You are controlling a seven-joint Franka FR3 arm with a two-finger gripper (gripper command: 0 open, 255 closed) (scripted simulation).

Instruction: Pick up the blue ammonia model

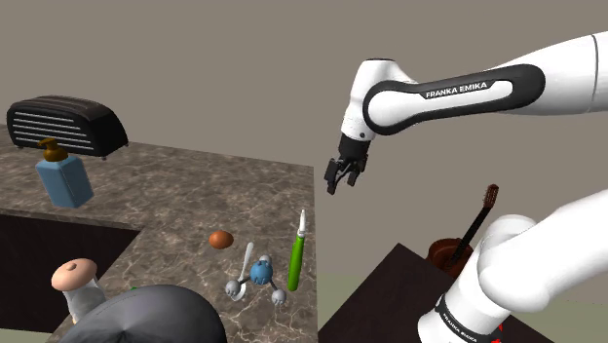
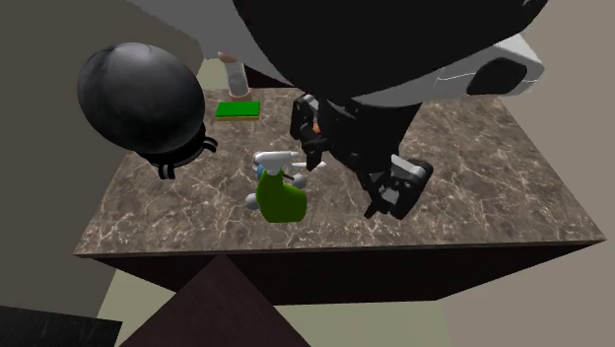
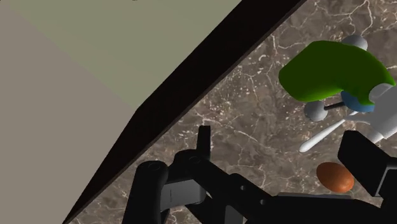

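The ammonia model (image 1: 259, 274) has a blue centre ball with pale grey balls on short rods. It lies on the marbled brown counter (image 1: 195, 185) near its front corner, between a white spoon (image 1: 246, 261) and a green spray bottle. My black gripper (image 1: 341, 179) hangs open and empty high above the counter's edge, up and toward the shoulder view's right of the model. In the wrist view the gripper (image 3: 283, 151) has the model's blue ball (image 3: 356, 102) ahead of it, partly hidden under the green spray bottle. From the second exterior view the model (image 2: 264, 170) sits behind the green spray bottle.
A brown egg (image 1: 221, 239) lies just behind the model. A blue soap dispenser (image 1: 64, 176) and a black toaster (image 1: 64, 125) stand at the back. A black dome (image 1: 146, 317) and a pale mushroom-shaped item (image 1: 76, 281) stand near the front corner. A green pad (image 2: 238, 109) lies beyond.
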